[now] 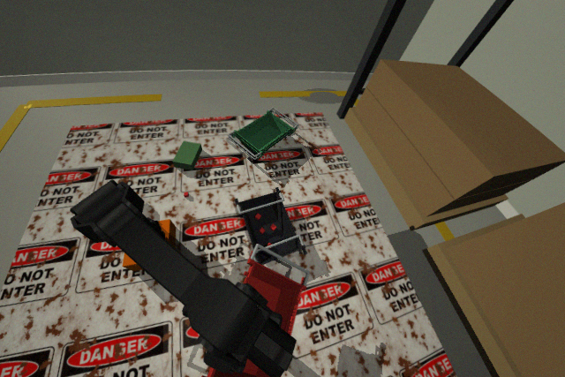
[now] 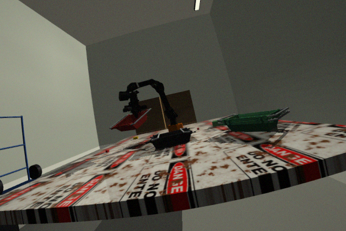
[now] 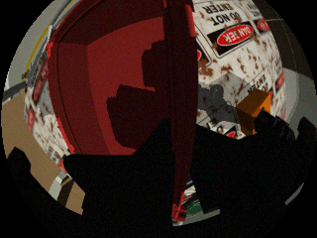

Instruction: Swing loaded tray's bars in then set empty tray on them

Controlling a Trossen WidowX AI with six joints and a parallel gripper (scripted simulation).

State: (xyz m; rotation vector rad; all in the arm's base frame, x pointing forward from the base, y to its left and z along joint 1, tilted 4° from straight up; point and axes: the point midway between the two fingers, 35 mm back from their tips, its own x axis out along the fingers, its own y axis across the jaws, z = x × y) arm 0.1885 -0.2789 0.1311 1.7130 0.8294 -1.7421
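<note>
Green tray [image 1: 263,134] [image 2: 251,123] with metal bars, near a green block [image 1: 187,154] on the desk [image 1: 150,313] [image 2: 206,164]. Large brown cardboard boxes [image 1: 438,135] stand beside the desk; a blue cart frame [image 2: 24,144] with black wheels stands at the exterior view's left.

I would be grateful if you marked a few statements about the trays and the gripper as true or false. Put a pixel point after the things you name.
1. The gripper [image 2: 135,114] is shut on the red tray [image 1: 288,290] [image 2: 131,121] [image 3: 124,64]. True.
2. The black tray [image 1: 269,227] [image 2: 170,139] holds green blocks. False: its blocks [image 1: 259,216] are red.
3. The red tray hangs level. False: it is tilted.
4. Both bars [image 1: 260,204] of the black tray lie across its top. True.
5. The green tray [image 1: 264,133] [image 2: 251,123] sits on the black tray. False: it stands apart.
</note>
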